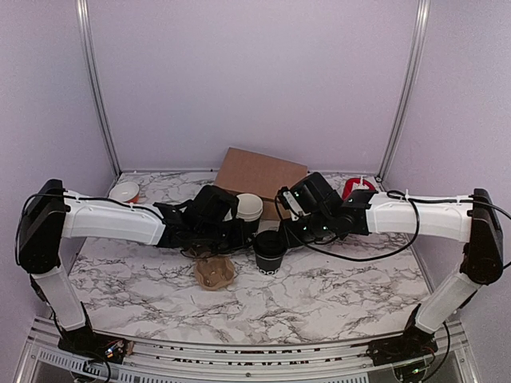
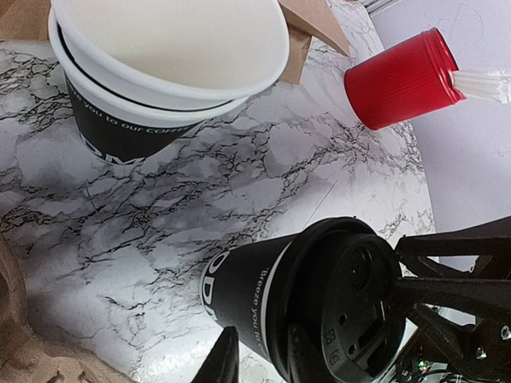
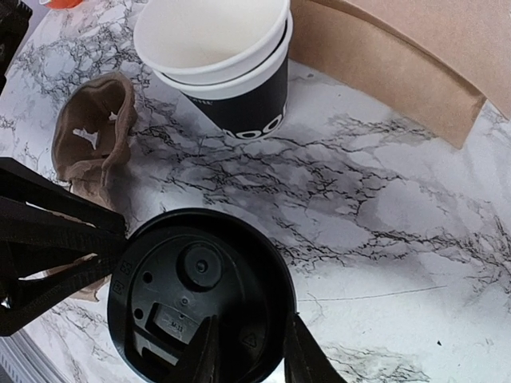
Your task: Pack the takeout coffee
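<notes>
Takeout coffee (image 1: 270,251): upright on your counter (image 1: 335,287), lid on, between both arms.
Your left pincer (image 2: 263,339): pinching its rim.
Your right pincer (image 3: 249,331): straddles the lid's edge; you cannot tell whether it grips.

Coffee cup (image 2: 239,291) was black with white lettering and a black lid (image 3: 200,295), stacked cups (image 3: 231,88) were black with white lettering, rims and insides, ribbed tub (image 2: 399,78) was red, table (image 1: 335,291) was white marble with grey-black veins, paper bag (image 1: 259,175) and cup carrier (image 1: 214,273) were brown, walls (image 1: 255,80) were pale lilac.
</notes>
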